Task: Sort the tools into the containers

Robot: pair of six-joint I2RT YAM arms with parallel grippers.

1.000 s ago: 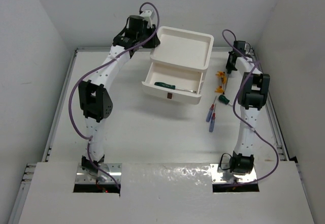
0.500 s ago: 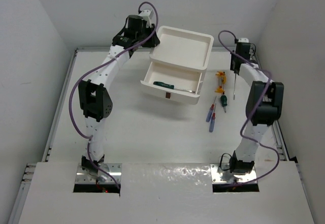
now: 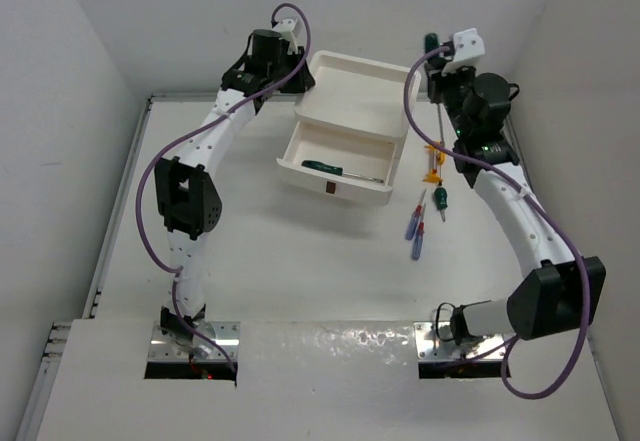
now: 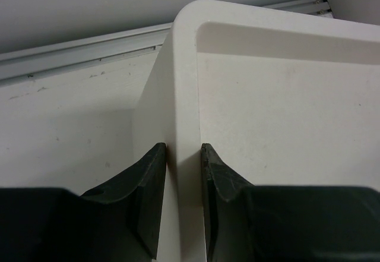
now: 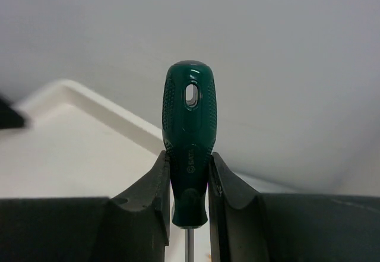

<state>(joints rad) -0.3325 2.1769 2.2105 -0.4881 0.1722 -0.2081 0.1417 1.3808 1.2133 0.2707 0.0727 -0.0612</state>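
The white drawer unit (image 3: 360, 89) has a rimmed top tray, and its top drawer (image 3: 340, 173) is pulled open. A green-handled screwdriver (image 3: 325, 168) lies in that drawer. My left gripper (image 3: 297, 79) is shut on the tray's back left rim (image 4: 184, 95), one finger on each side. My right gripper (image 3: 437, 69) is raised beside the unit's back right corner and is shut on another green-handled screwdriver (image 5: 190, 125). Its handle (image 3: 431, 41) points up and its shaft hangs down. Two blue-purple screwdrivers (image 3: 414, 219), a small green-handled one (image 3: 439, 199) and orange pieces (image 3: 432, 161) lie on the table.
The loose tools lie right of the open drawer, below my right arm. White walls close in at the back and on both sides. The drawer's dark red-brown handle (image 3: 333, 190) faces the near side.
My right gripper has lifted the green screwdriver off the table and carried it up and left toward the unit's back right corner. The left arm has not moved.
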